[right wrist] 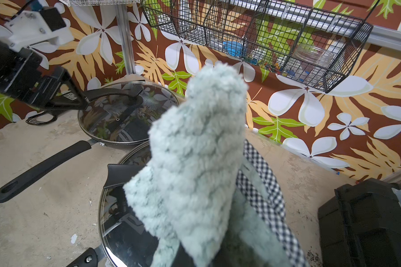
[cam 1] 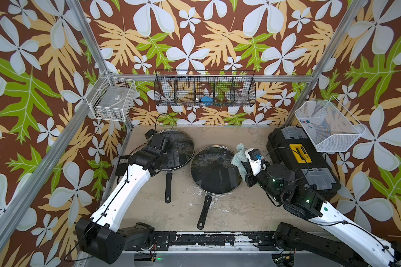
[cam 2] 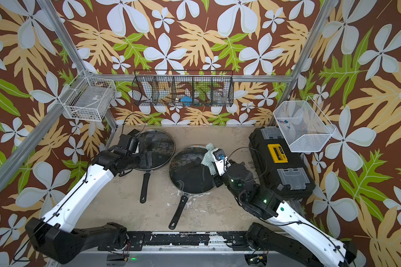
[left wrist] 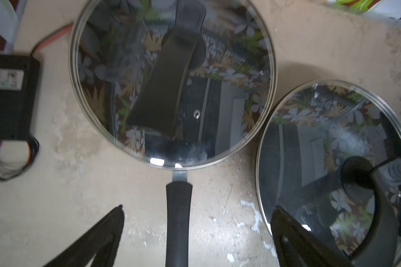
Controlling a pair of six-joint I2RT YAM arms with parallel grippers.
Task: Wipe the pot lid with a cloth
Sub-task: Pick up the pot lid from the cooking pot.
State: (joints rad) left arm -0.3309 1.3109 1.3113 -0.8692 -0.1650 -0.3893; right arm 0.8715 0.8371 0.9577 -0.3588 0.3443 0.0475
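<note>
The pot lid (cam 1: 183,143) (left wrist: 229,69), clear glass with a metal rim and a black handle, lies on a pan at the back left. My left gripper (cam 1: 171,165) (left wrist: 197,210) hovers over its near edge, above the pan's handle. It is open and its fingers (left wrist: 107,231) hold nothing. A like glass lid (cam 1: 213,178) (left wrist: 310,150) covers the nearer middle pan. By that lid's right rim my right gripper (cam 1: 242,166) is shut on the cloth (cam 1: 238,158) (right wrist: 195,161), fluffy pale teal with a checked edge. The cloth hides the jaws.
Two black pan handles (cam 1: 168,187) (cam 1: 204,215) point toward the front. A black toolbox with a yellow latch (cam 1: 299,161) fills the right side. A black power adapter (cam 1: 122,164) lies at the left wall. Wire baskets (cam 1: 205,91) hang on the walls.
</note>
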